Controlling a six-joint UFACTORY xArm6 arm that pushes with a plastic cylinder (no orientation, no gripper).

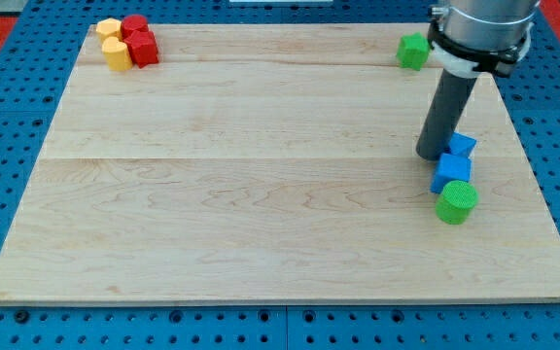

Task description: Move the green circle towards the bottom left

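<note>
The green circle (456, 202) lies on the wooden board (261, 175) at the view's right, below the middle. Two blue blocks touch it from above: one (451, 172) right against it and another (462, 146) just above that. My tip (430, 155) is the lower end of the dark rod, resting on the board just left of the blue blocks and up-left of the green circle, apart from the circle.
A second green block (413, 51) sits near the board's top right. At the top left, two yellow blocks (115, 44) and two red blocks (140, 41) are clustered together. The board lies on a blue perforated table (8, 107).
</note>
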